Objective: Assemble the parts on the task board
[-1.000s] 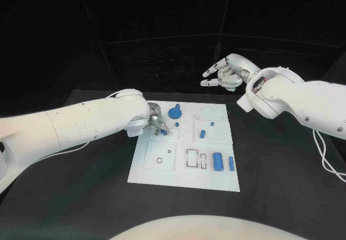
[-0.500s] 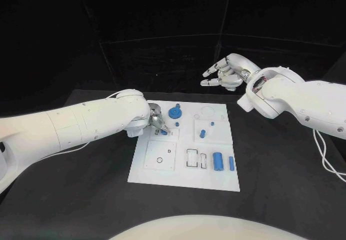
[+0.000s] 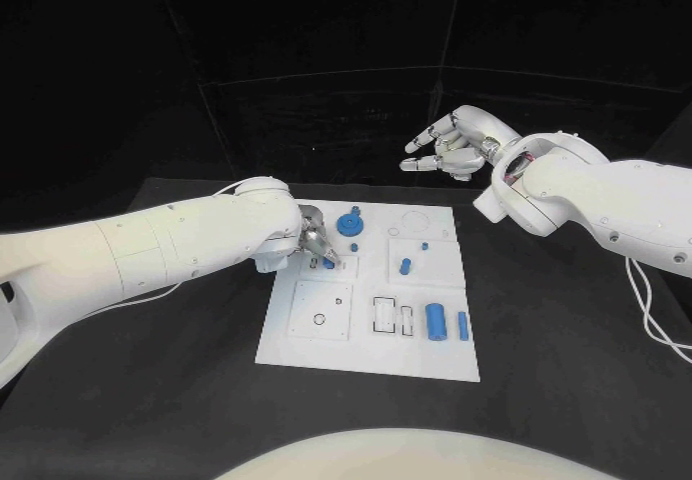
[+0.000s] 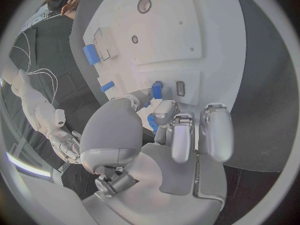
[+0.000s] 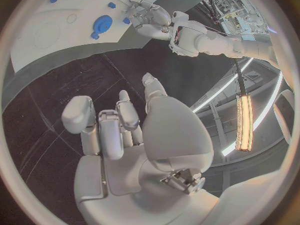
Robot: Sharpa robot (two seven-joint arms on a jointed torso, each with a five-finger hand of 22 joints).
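Broadly, you have the black desk with the white task board lying flat at its middle, bare desk on every side. Your left arm reaches across to the board's upper left corner; the left hand sits low over the board there, fingertips closed on a small blue part, likely to steer it into the slot just beside it. Your right hand hangs high beyond the board's far edge, fingers loosely curled and holding nothing, probably parked to keep the board unshadowed. Parts, in order: a round blue knob near the far edge, close by the left fingers; two blue cylinders lying side by side near the right edge; a short blue peg mid-board. Room: the near half of the board is open, so the left hand can withdraw toward you; the knob crowds it on the far side, so mind that clearance.
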